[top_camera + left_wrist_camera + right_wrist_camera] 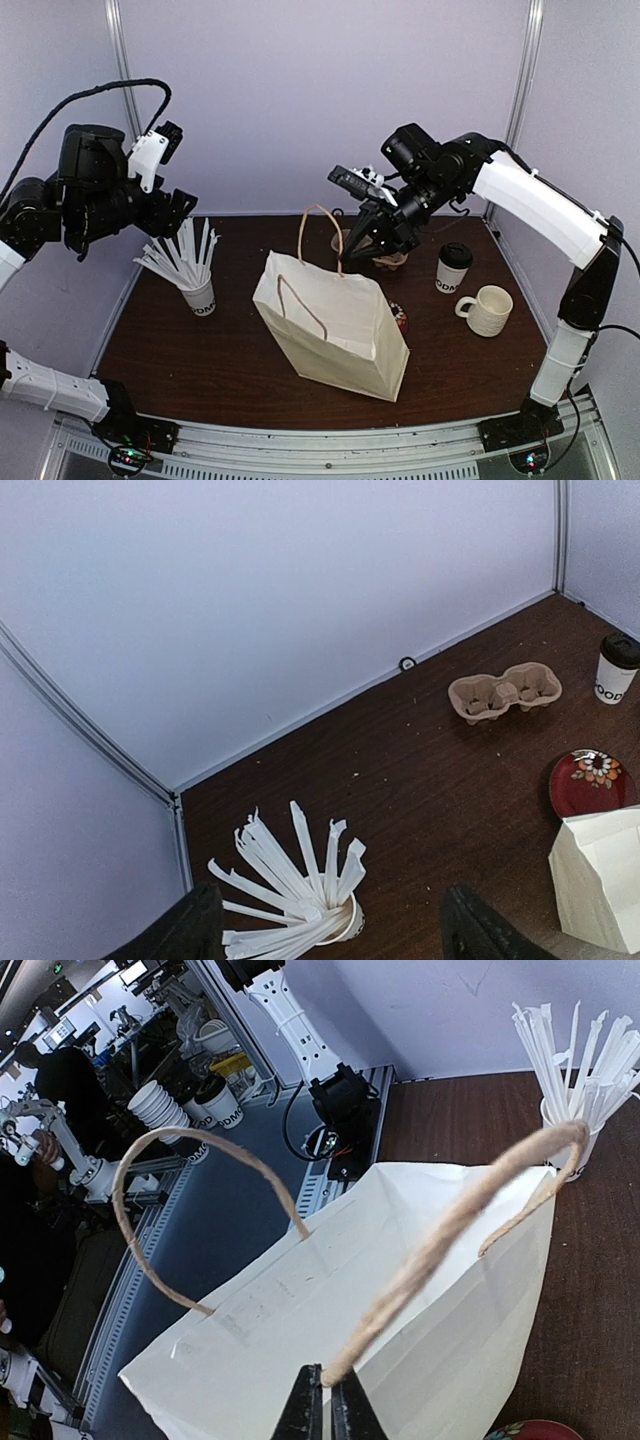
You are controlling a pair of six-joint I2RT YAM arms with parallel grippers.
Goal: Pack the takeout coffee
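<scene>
The takeout coffee [452, 268], a white paper cup with a black lid, stands upright at the right of the table; the left wrist view shows the takeout coffee [617, 667] at its far right edge. A white paper bag [330, 325] leans in the middle of the table. My right gripper [358, 242] is shut on one of its twine handles [470, 1205], and in the right wrist view the right gripper [326, 1385] pinches the rope's end above the bag [300, 1320]. My left gripper [178, 208] hangs open, high above the cup of white sticks [198, 290].
A cream ribbed mug [487, 310] stands right of the bag, near the coffee. A cardboard cup carrier [505, 690] lies toward the back wall. A red plate [590, 783] sits behind the bag, partly hidden. The stick-filled cup [320, 900] lies between my left fingers [190, 930], far below them.
</scene>
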